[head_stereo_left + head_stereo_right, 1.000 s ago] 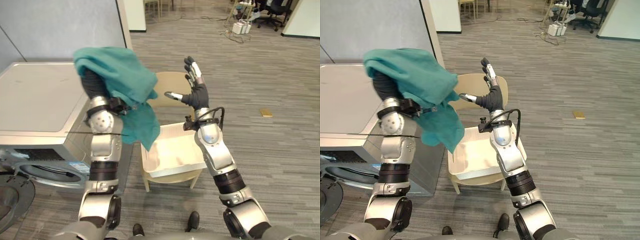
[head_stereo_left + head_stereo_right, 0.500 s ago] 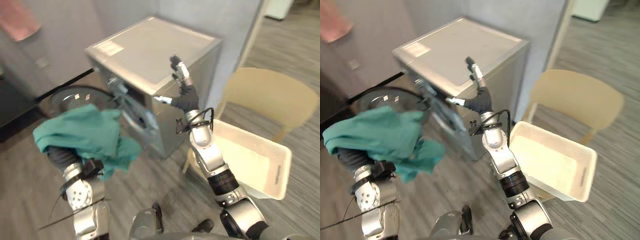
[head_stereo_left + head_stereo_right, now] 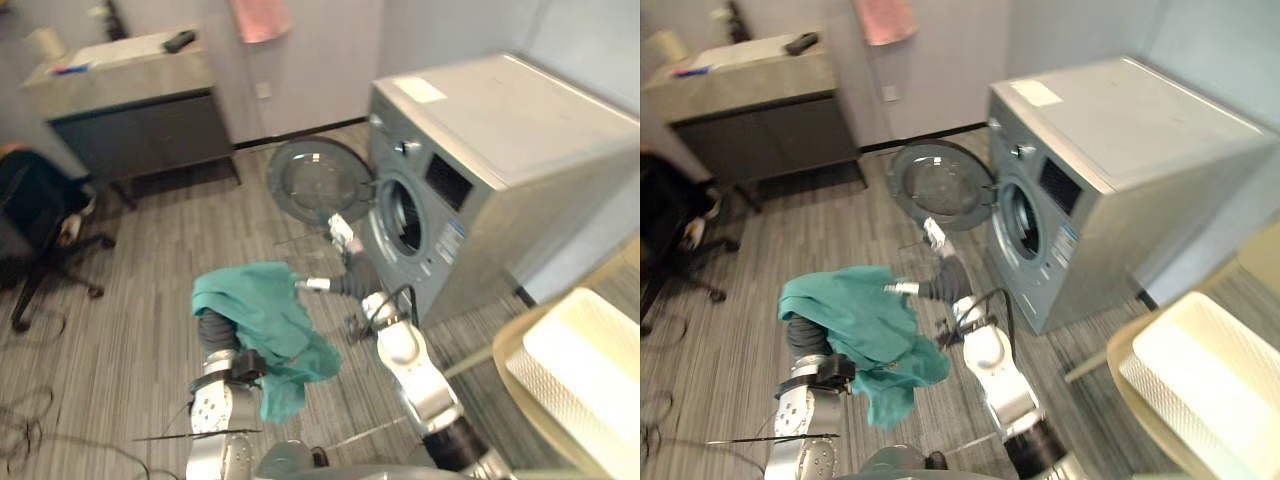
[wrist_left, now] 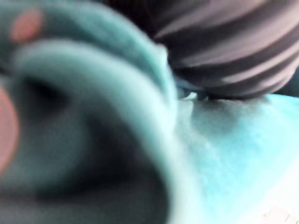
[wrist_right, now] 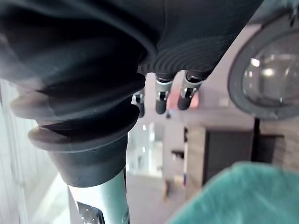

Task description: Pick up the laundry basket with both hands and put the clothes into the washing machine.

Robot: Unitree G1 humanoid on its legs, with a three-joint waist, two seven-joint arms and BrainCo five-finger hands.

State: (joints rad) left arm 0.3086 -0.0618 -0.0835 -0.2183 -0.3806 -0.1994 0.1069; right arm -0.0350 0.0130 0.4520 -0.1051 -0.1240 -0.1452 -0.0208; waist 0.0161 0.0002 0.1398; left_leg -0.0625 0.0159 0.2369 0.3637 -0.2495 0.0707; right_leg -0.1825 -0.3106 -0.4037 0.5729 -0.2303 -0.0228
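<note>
A teal cloth (image 3: pixel 268 322) hangs draped over my left hand, whose dark ribbed cover (image 4: pixel 224 46) shows beside the folds; its fingers are hidden under the fabric. My right hand (image 3: pixel 352 278) is raised beside the cloth, open and empty, its fingertips (image 5: pixel 161 105) straight. It is in front of the silver washing machine (image 3: pixel 500 150), whose round door (image 3: pixel 320 180) stands swung open, with the drum opening (image 3: pixel 403 215) dark. The white laundry basket (image 3: pixel 590 370) rests on a beige chair (image 3: pixel 508 352) at the lower right, apart from both hands.
A grey cabinet (image 3: pixel 130 115) stands against the back wall with small items on top. A pink towel (image 3: pixel 262 18) hangs on the wall. A black office chair (image 3: pixel 35 215) is at the far left, with cables on the floor near it.
The camera has swung from the chair and basket to face the washing machine's open door. The cloth is still draped over my left hand, and my right hand is still open.
</note>
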